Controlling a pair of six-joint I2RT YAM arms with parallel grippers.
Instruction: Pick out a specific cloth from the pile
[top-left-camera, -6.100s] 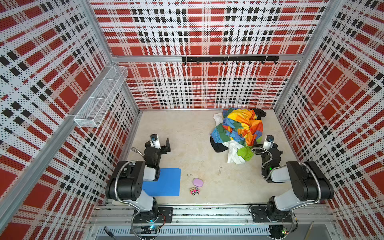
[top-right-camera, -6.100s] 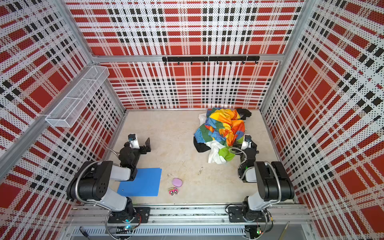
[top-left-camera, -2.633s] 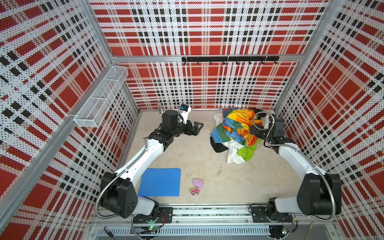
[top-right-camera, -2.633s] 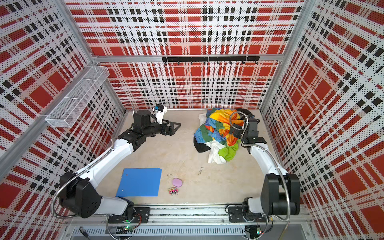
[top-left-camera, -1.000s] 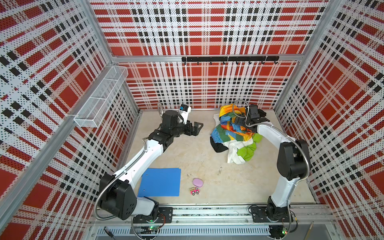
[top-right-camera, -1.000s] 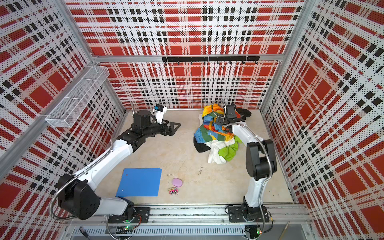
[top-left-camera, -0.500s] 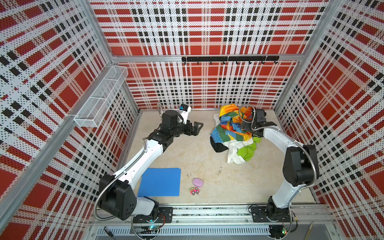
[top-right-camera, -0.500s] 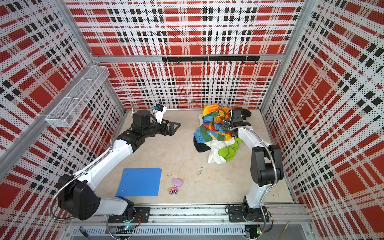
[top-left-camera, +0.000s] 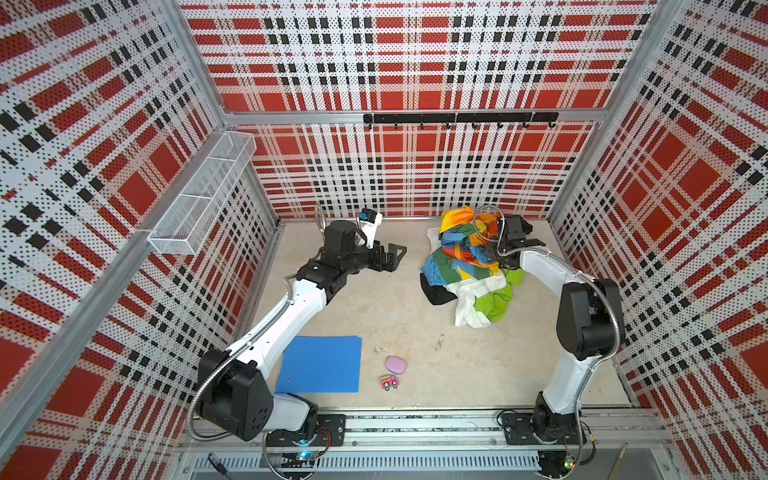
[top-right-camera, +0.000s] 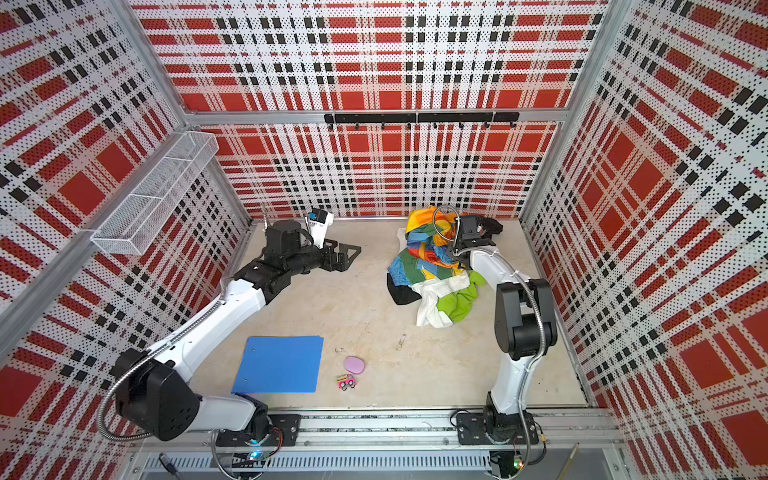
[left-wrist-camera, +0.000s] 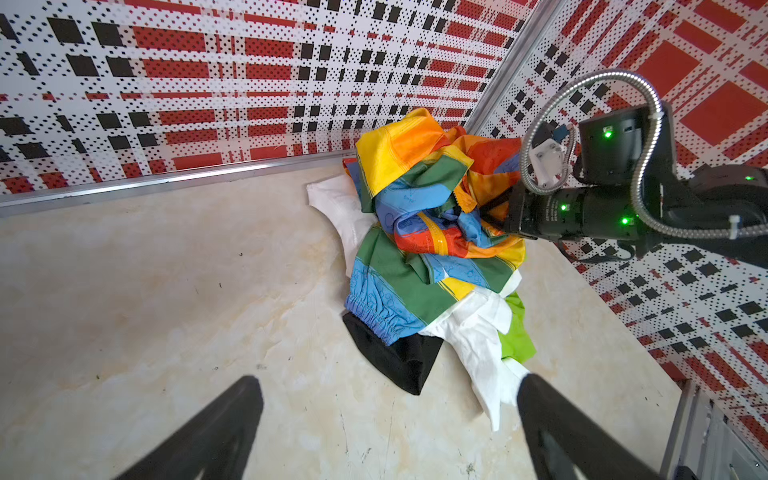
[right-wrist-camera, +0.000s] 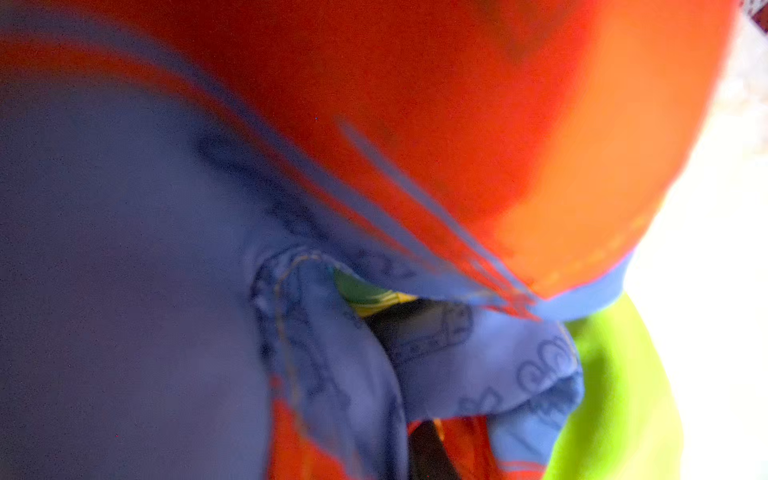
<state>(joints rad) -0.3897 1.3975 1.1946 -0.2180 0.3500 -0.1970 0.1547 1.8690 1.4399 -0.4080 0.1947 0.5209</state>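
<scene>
The pile (top-left-camera: 461, 253) (top-right-camera: 428, 257) (left-wrist-camera: 415, 232) lies in the back right corner, mostly rainbow fabric over white and black pieces. The lime-green cloth (top-left-camera: 494, 301) (top-right-camera: 457, 303) (left-wrist-camera: 517, 332) (right-wrist-camera: 623, 395) pokes out at the pile's near right edge, partly under the white garment (top-left-camera: 469, 303). My right gripper (top-left-camera: 492, 253) (top-right-camera: 455, 251) (left-wrist-camera: 484, 208) is buried in the rainbow fabric, above the green cloth, shut on a bunched fold. One dark fingertip (right-wrist-camera: 428, 453) shows among the folds. My left gripper (top-left-camera: 398, 258) (top-right-camera: 351, 258) (left-wrist-camera: 388, 382) hangs open over bare floor, left of the pile.
A blue folder (top-left-camera: 320, 365), a pink oval piece (top-left-camera: 395, 364) and a small toy car (top-left-camera: 388, 381) lie near the front. A wire basket (top-left-camera: 203, 195) hangs on the left wall and a hook rail (top-left-camera: 457, 118) on the back wall. Walls stand close behind and right of the pile.
My right gripper has sunk into the rainbow fabric at the pile's right side and closed on it. The fabric's top fold has shifted. The left arm has risen and moved sideways.
</scene>
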